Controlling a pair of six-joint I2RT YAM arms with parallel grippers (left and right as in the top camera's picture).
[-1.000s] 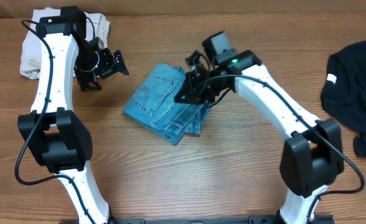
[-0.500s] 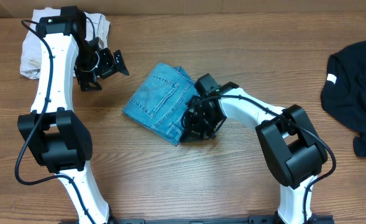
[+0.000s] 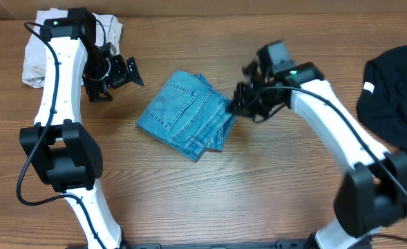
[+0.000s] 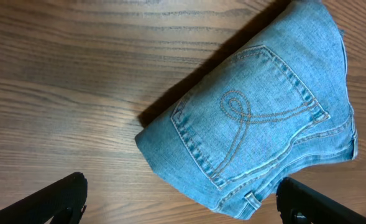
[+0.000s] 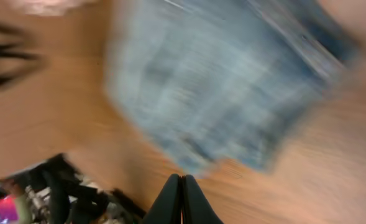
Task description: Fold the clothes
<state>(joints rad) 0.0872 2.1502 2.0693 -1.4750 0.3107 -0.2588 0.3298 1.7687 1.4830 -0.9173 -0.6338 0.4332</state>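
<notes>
The light-blue jeans [image 3: 186, 114] lie folded into a compact bundle at mid-table, a stitched back pocket facing up. In the left wrist view the jeans [image 4: 251, 118] fill the upper right. My left gripper [image 3: 130, 71] hovers to the upper left of them, open with nothing between its fingers [image 4: 52, 202]. My right gripper [image 3: 238, 105] is shut and empty, just off the bundle's right edge. In the blurred right wrist view its closed tips [image 5: 182, 182] point toward the jeans [image 5: 214, 81].
A black garment with a white tag [image 3: 393, 90] lies crumpled at the right edge of the table. An off-white garment [image 3: 34, 55] sits bunched at the far left, behind the left arm. Bare wood surrounds the jeans.
The right arm has lifted off the lower right edge of the jeans and swung up and to the right, still shut. The left arm has not moved. The jeans stay folded.
</notes>
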